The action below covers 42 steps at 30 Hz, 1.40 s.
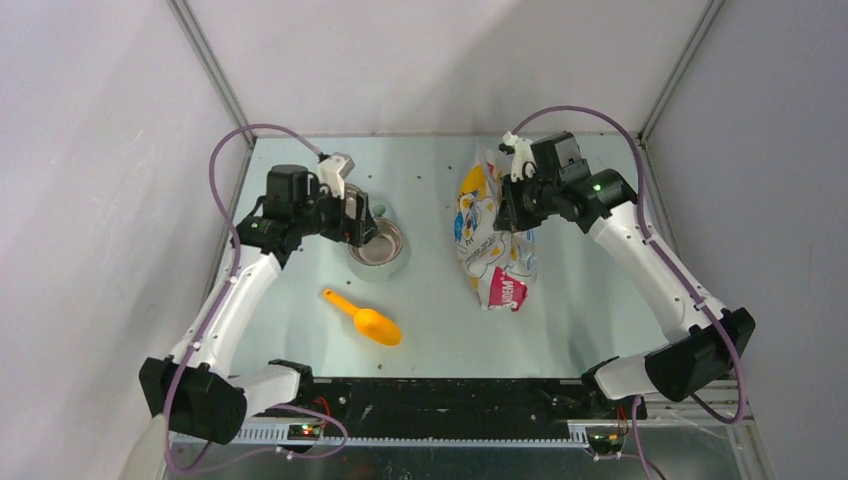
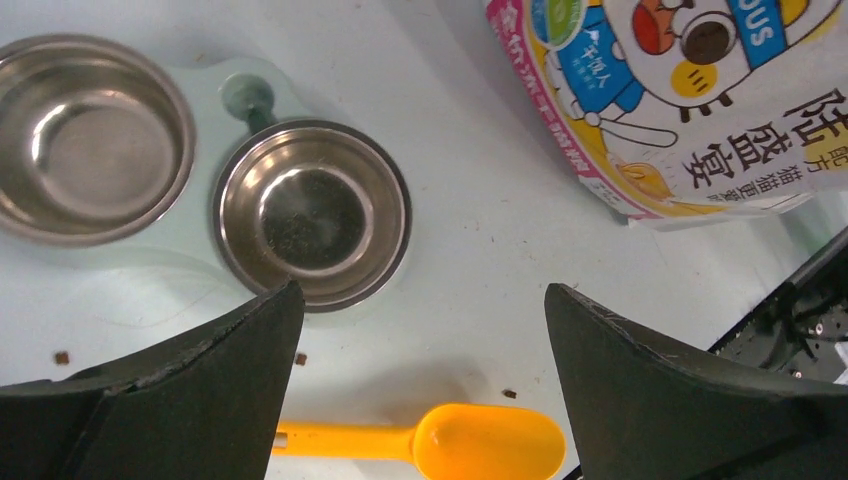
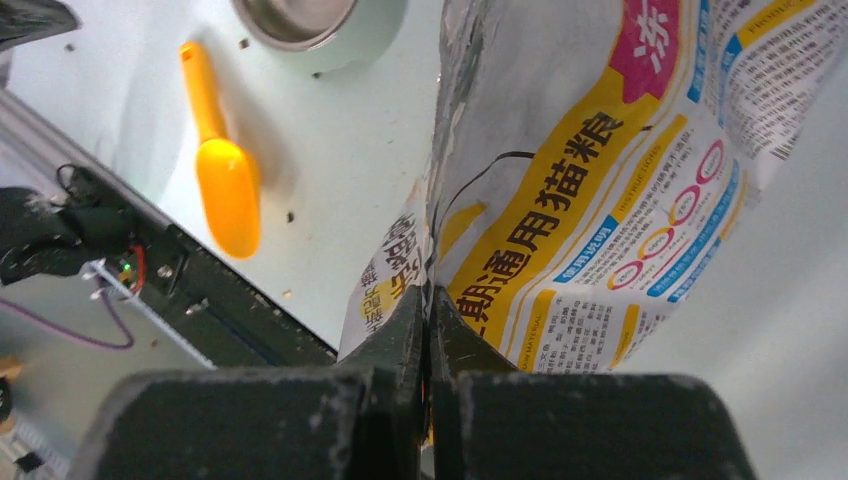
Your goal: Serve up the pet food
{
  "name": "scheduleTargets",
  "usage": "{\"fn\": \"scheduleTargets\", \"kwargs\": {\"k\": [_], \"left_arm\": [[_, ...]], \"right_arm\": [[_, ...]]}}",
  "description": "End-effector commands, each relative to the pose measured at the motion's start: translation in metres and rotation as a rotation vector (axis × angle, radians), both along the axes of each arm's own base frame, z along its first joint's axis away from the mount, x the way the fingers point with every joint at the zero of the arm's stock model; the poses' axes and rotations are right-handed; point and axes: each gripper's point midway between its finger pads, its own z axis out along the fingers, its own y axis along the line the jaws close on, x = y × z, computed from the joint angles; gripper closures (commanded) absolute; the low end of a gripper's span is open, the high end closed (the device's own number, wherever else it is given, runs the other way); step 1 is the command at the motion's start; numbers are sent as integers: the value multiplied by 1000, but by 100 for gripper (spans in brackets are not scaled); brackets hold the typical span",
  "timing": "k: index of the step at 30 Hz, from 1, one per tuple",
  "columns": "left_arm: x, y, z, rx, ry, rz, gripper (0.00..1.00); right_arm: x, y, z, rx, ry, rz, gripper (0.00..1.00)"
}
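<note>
The white-yellow cartoon-cat bag (image 1: 490,235) stands tilted at centre right; the food inside is hidden. My right gripper (image 3: 428,295) is shut on the bag's edge (image 3: 600,150) and shows in the top view (image 1: 512,210) at its upper side. My left gripper (image 2: 420,290) is open and empty, hovering above the near steel bowl (image 2: 312,210), which is empty. A second steel bowl (image 2: 90,135) sits beside it in the same pale feeder (image 1: 400,262). The orange scoop (image 1: 365,318) lies empty on the table. A few stray kibble pieces (image 2: 300,358) lie near it.
The black rail (image 1: 440,400) with the arm bases runs along the table's near edge. Grey walls enclose the table at the back and both sides. The scoop (image 2: 480,440) lies between the bowls and this rail.
</note>
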Motion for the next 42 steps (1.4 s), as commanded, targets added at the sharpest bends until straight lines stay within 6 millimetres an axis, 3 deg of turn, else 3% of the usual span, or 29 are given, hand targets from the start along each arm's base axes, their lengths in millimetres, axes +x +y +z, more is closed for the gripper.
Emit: {"fn": "scheduleTargets", "kwargs": {"k": [1,4,6,7,9,11,16,19,22,25,28,31,32,33,34,35,37,40,42], "left_arm": [[5,-28,33,9,-144,-139,3],[0,-47,38,32,-181,-229,3],[-4,-59,46,42,-227,-286,3],[-4,-62,51,49,-263,-307,3],[-9,-72,59,51,-317,-359,2],[-14,-79,65,58,-363,-405,1],[-22,-99,71,58,-452,-507,0],[-19,-113,82,24,-538,-540,0],[-16,-129,88,16,-581,-589,0],[-9,-146,81,6,-571,-625,0],[-6,-161,84,-10,-587,-648,0],[2,-173,82,-39,-554,-631,0],[9,-176,94,-57,-570,-597,0],[15,-180,92,-93,-515,-556,0],[26,-182,102,-108,-513,-505,0],[30,-184,107,-156,-454,-451,0],[46,-186,120,-223,-354,-325,1],[59,-193,134,-261,-237,-265,5],[61,-193,144,-281,-235,-255,6]], "right_arm": [[-10,45,71,261,-153,197,100],[-12,59,75,303,-146,291,100],[-21,64,87,373,-143,403,72],[-32,67,97,442,-122,479,49],[-35,60,118,530,-131,534,32],[-25,38,132,587,-151,518,27],[-3,-4,141,550,-366,552,25],[18,-24,123,392,-554,584,20],[33,-33,91,228,-619,634,17],[36,-34,61,133,-624,720,15],[36,-32,50,104,-623,758,15],[40,-27,54,118,-625,738,15],[49,-24,63,126,-656,715,15],[50,-21,68,182,-585,640,16],[64,-18,79,182,-624,591,19],[65,-14,85,268,-493,451,22],[92,-19,93,247,-460,230,32],[95,-7,108,310,-341,53,44],[97,-3,103,274,-302,-18,46]]}}
